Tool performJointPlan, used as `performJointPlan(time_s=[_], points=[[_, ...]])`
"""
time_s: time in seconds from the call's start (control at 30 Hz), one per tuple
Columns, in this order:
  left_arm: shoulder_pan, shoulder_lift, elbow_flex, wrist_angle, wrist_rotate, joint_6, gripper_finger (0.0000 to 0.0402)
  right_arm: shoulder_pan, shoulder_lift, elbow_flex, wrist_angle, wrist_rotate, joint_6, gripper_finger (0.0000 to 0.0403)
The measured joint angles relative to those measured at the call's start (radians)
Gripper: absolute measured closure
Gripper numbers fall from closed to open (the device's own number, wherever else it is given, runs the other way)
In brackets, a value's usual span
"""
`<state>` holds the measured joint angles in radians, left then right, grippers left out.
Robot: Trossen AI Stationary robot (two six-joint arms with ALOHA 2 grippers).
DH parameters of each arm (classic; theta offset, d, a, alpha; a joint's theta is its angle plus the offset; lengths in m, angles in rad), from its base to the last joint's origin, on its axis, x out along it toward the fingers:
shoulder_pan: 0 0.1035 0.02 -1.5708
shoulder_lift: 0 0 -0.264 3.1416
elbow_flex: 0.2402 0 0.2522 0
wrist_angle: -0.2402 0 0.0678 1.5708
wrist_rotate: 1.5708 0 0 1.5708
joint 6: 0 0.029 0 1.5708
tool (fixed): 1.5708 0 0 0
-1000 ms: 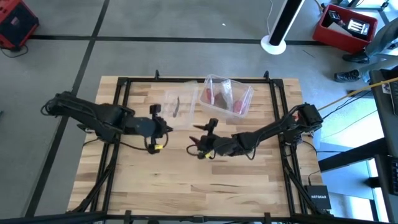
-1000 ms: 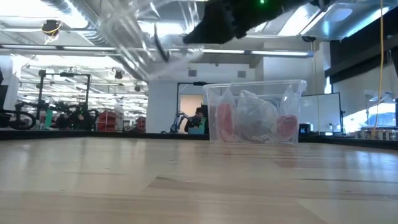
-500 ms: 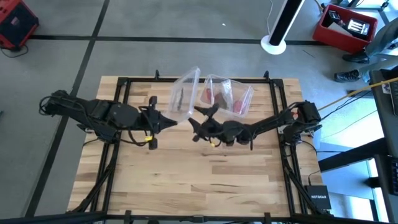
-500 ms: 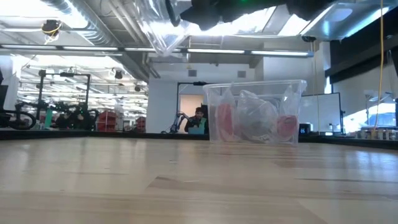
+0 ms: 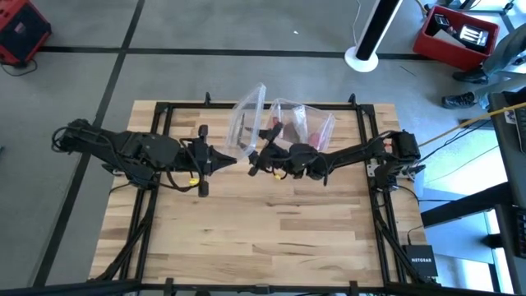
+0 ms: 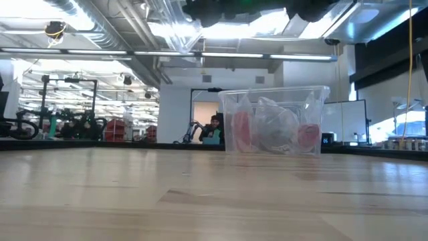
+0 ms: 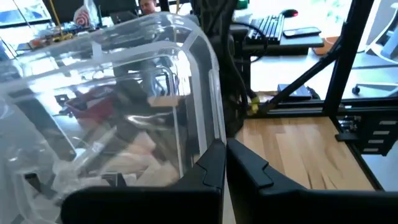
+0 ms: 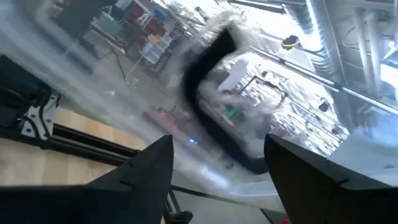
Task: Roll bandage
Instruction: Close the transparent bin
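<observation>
High view: left gripper (image 5: 232, 158) pinched shut on lifted clear lid (image 5: 247, 121); right gripper (image 5: 261, 155) open, empty, just beside it. Bandage (image 5: 275, 127) inside box (image 5: 324, 131), nearer right arm.

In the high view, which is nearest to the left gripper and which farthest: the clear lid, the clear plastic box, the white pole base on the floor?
1. Clear lid: pinched in the left gripper, raised above the table.
2. Clear plastic box: at the table's far edge, right of the lid.
3. White pole base: on the floor beyond the table.
</observation>
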<state>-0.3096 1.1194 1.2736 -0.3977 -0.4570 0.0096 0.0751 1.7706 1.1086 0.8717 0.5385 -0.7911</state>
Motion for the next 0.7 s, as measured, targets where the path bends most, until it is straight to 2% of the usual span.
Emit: performJointPlan(time_s=[0.13, 0.23, 0.47, 0.6, 0.7], points=[[0.0, 0.001, 0.0, 0.018, 0.0, 0.005, 0.0401, 0.002, 0.058, 0.055, -0.006, 0.021, -0.004, 0.015], [0.0, 0.006, 0.0, 0.023, 0.0, 0.002, 0.0401, 0.002, 0.1, 0.118, 0.0, 0.121, -0.007, 0.015], [0.0, 0.015, 0.0, 0.013, -0.002, 0.0, 0.0401, 0.003, 0.127, 0.194, 0.014, 0.253, -0.029, 0.015], [-0.001, 0.015, 0.0, 0.012, -0.002, 0.007, 0.0401, 0.008, 0.125, 0.194, 0.027, 0.27, -0.06, 0.0152], [-0.003, 0.015, 0.0, 0.011, -0.001, 0.018, 0.0401, 0.012, 0.125, 0.194, 0.028, 0.27, -0.062, 0.0175]])
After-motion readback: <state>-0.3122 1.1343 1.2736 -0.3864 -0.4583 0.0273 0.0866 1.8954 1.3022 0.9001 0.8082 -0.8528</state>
